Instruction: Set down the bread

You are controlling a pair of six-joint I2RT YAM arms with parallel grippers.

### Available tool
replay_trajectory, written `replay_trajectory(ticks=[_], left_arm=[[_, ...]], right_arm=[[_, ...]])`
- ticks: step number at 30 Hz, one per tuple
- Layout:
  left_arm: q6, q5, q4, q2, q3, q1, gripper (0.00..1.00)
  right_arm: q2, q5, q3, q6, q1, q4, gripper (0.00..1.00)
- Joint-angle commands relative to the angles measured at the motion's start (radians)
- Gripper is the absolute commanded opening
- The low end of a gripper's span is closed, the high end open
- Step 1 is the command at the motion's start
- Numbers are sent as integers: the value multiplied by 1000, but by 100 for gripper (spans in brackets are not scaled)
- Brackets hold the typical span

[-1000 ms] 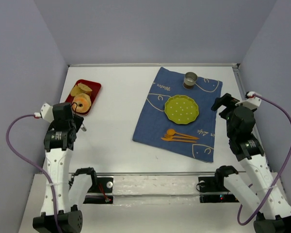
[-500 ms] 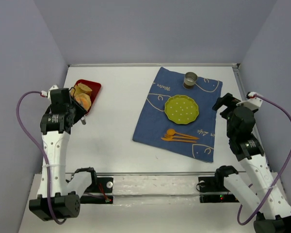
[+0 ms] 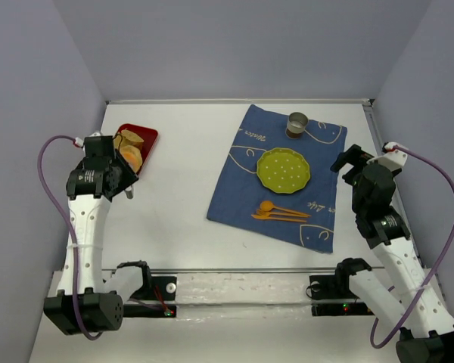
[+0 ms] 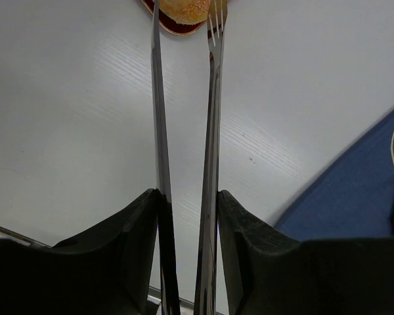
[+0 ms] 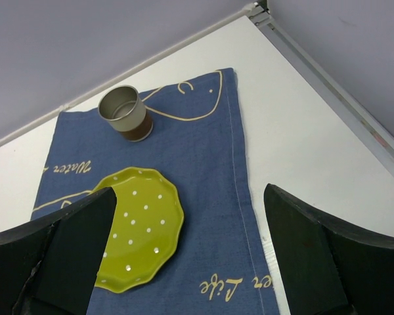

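The table (image 4: 85, 98) is showing a smooth, finely streaked white finish with a faint sheen. The placemat (image 5: 203, 151) is presenting as matt woven cloth. The plate (image 5: 138, 223) is showing glossy glaze. The cup (image 5: 126, 115) is appearing as dull metal. The fork (image 4: 213, 131) is gleaming as polished metal. The bread (image 4: 182, 8) is showing a grainy crust.

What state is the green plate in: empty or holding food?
Empty: the green plate shows only white dots; the bread sits in the red tray.

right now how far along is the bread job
Nothing done yet: the bread sits on the red tray and the green plate is bare. In hand: the left pincer has long prongs either side of it, grip unclear. Left: lift, carry, set down. The right pincer hangs open.
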Motion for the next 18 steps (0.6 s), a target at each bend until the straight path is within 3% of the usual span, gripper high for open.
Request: replay_trajectory(ticks=[1, 7, 18], left_arm=[[44, -2, 48, 30, 23, -30, 49], [30, 18, 86, 97, 35, -67, 48], [-46, -151, 26, 162, 92, -127, 47]], right_arm=[[-5, 41, -7, -17, 7, 60, 100], [-8, 51, -8, -23, 7, 62, 100], [-10, 87, -13, -21, 7, 70, 100]])
